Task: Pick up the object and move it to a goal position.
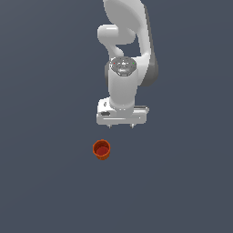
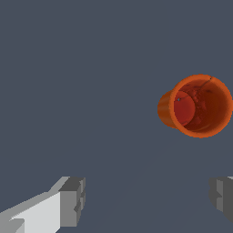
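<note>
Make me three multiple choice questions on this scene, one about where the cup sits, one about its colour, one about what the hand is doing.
1. Where is the cup relative to the hand in the exterior view?
A. Below it, toward the exterior view's left
B. Between its fingers
C. Resting on top of the arm

2. What colour is the cup?
A. Blue
B. Orange-red, darker red inside
C. White

3. What state is the hand in?
A. Shut on the cup
B. Open, holding nothing
C. Out of view

Answers: 1 A, the cup sits apart from the hand, lower and left. 2 B, both views show it. 3 B, the wrist view shows the fingers spread with a bare gap.
</note>
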Robot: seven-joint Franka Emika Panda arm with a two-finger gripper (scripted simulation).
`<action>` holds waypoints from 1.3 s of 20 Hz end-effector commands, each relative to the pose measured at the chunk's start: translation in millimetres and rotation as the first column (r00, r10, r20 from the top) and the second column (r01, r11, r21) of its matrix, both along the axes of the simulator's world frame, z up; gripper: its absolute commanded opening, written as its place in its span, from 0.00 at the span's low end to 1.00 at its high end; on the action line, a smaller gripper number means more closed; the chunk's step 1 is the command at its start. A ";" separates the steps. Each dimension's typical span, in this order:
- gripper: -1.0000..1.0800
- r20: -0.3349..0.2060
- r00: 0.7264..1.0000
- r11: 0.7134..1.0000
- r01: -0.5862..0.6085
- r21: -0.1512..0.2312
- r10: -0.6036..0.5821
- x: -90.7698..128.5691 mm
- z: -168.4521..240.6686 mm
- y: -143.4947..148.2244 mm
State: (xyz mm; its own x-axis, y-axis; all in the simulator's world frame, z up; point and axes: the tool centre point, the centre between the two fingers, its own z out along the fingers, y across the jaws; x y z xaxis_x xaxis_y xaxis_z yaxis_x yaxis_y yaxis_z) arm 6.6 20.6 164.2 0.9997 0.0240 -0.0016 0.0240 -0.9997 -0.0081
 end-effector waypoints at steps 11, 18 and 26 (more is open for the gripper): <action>0.62 0.022 1.000 1.000 -0.004 -0.002 0.004 6.1 11.5 1.9; 0.62 0.015 0.999 0.999 -0.050 0.004 0.050 10.3 8.7 0.3; 0.62 0.001 0.986 0.986 -0.167 0.026 0.167 20.8 1.0 -4.3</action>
State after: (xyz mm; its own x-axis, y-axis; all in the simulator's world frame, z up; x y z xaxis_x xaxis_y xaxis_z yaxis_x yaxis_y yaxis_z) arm 25.1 17.5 166.9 0.9863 0.1649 0.0024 0.1649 -0.9859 -0.0288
